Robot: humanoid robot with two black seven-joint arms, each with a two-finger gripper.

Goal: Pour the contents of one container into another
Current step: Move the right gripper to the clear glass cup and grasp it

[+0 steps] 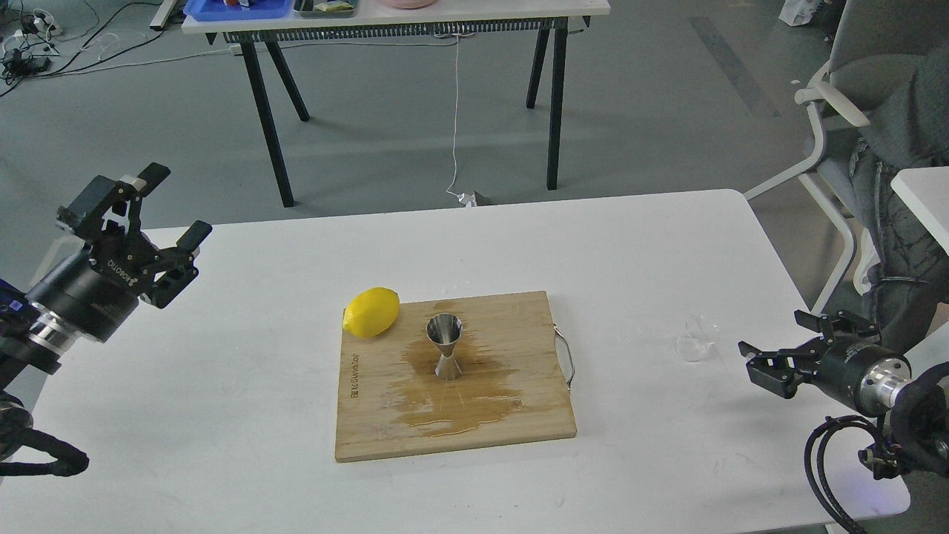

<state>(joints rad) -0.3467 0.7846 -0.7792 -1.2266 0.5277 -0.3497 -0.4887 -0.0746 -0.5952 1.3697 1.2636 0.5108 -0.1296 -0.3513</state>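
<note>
Pre-grasp step: right gripper (771, 354), fingers spread and empty, must close on the glass beaker (698, 338) at its 9 o'clock, then pour into the jigger (445, 346); left gripper (172, 213) wide open, idle.

White table (222, 415) with rounded corners. A wooden cutting board (371, 423) with a metal handle on its right edge lies at centre, its surface marked by a wet stain. A lemon (371, 312) rests at the board's upper left corner, overhanging the edge. A clear glass cup (697, 339) stands directly on the table, well right of the board.
</note>
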